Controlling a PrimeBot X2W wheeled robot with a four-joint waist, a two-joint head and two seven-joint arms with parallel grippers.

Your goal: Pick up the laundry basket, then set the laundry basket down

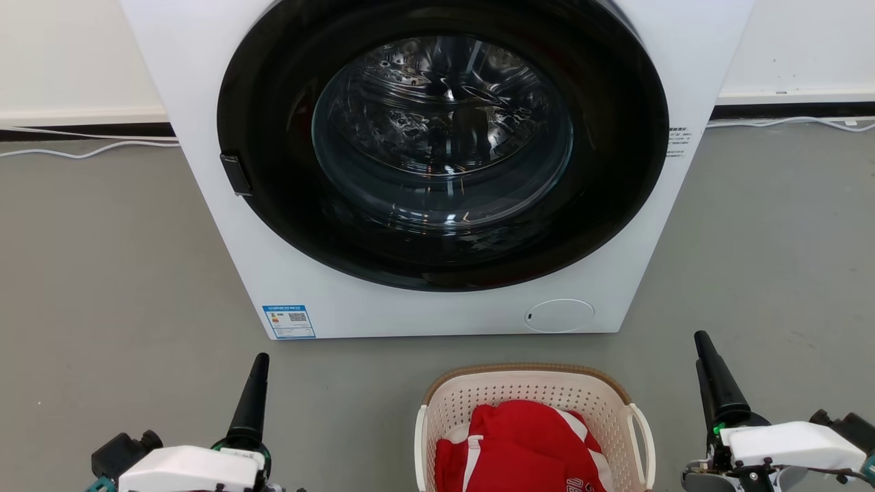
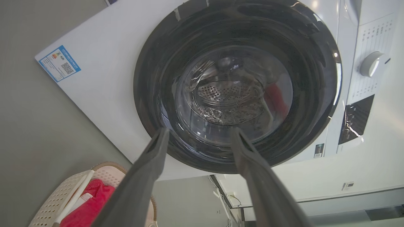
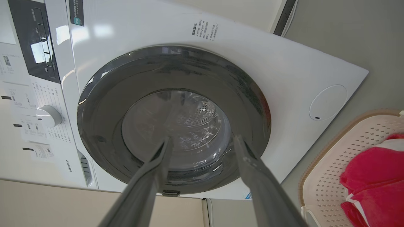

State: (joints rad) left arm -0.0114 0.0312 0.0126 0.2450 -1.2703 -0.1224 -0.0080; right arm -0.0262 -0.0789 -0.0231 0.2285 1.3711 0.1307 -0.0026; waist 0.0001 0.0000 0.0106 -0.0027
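laundry basket: bottom centre, upright, far end toward washing machine, near end cut off, long axis unclear | left gripper, right gripper: fingers spread wide, empty

right gripper fingers spread, nothing between | washing machine glass door ahead | laundry basket lower right, red garment inside

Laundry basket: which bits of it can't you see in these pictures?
Head view: the laundry basket's near end is cut off by the bottom edge.
Its floor is hidden under the red clothes.
Right wrist view: the right edge cuts it off.
Left wrist view: the left gripper's finger covers part of it.
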